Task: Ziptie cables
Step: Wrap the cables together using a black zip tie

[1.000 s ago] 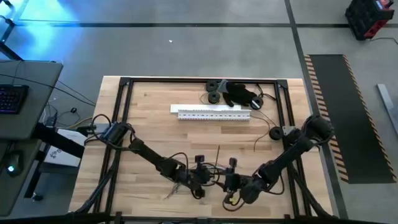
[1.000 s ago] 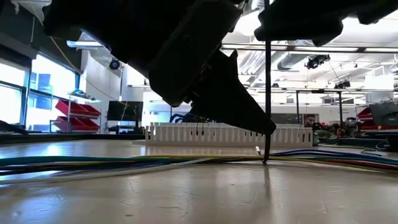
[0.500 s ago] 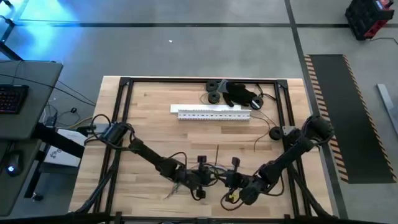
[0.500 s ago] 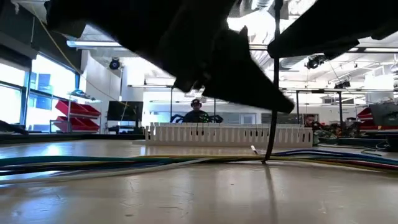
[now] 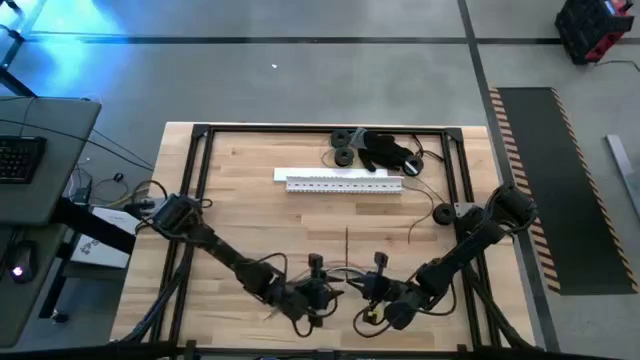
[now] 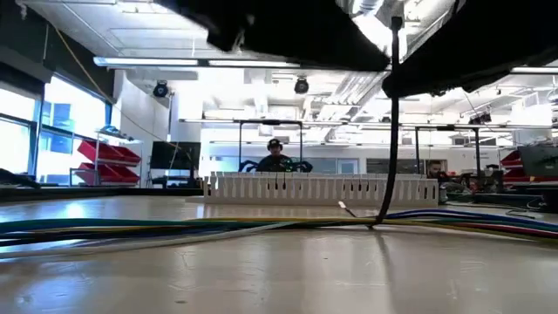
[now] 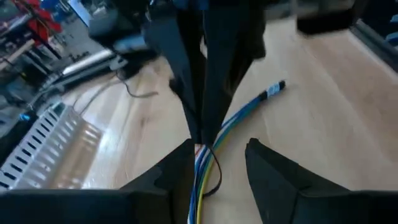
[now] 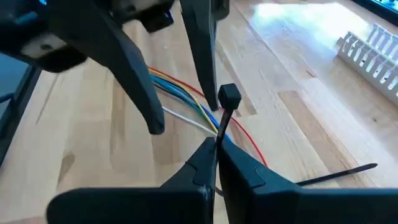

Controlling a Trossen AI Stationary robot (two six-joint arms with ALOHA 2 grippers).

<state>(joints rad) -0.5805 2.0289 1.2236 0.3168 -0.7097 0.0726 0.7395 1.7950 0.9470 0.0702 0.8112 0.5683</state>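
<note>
**Right hand pinching the ziptie over the wire bundle**

The right hand point(image 8: 216, 152) is sitting near the 6 o'clock edge of the tabletop point(image 5: 250, 200), fingers pressed together and clamped on a black ziptie point(image 8: 225, 115) that is standing upright, its square head sticking up above the fingertips. In the low view the ziptie point(image 6: 391, 122) is dropping down to the cables point(image 6: 174, 227) and curving where it meets them.

The left hand point(image 7: 214, 165) is hanging just beside it, toward 9 o'clock, fingers spread apart and straddling the cables point(image 7: 208, 165) without gripping anything. The two hands are almost touching in the high view.

The cables point(image 8: 186, 99) are lying flat on the wood as a multicoloured bundle: blue, yellow, white, red strands running between both hands.

Up toward 12 o'clock a white slotted cable duct point(image 5: 343, 180) is lying across the tabletop, with a pile of black parts point(image 5: 375, 150) behind it. The ziptie's tail is lying nearby.
</note>
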